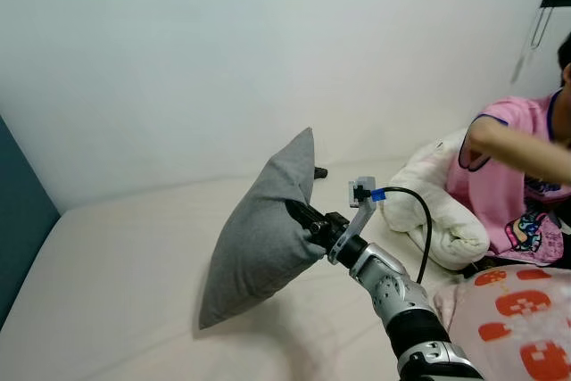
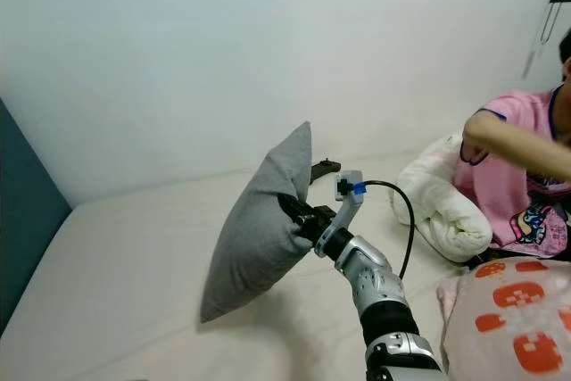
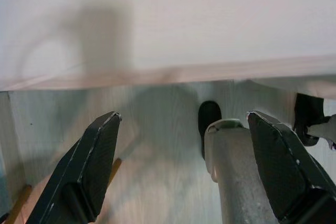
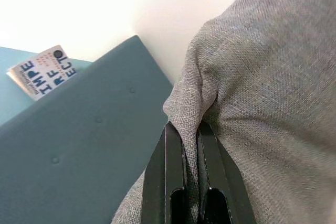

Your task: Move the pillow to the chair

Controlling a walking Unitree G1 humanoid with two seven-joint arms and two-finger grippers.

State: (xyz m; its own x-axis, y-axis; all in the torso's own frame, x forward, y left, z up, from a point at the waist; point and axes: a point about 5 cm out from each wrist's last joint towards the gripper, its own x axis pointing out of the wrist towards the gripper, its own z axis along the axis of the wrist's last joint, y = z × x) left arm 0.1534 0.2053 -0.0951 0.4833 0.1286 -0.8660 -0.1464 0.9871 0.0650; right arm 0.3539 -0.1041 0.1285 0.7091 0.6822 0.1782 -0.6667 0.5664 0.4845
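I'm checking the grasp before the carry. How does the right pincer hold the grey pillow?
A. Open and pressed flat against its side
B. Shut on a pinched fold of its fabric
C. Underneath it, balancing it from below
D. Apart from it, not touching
B: the right pincer has both black fingers closed with a bunched fold of the pillow between them.
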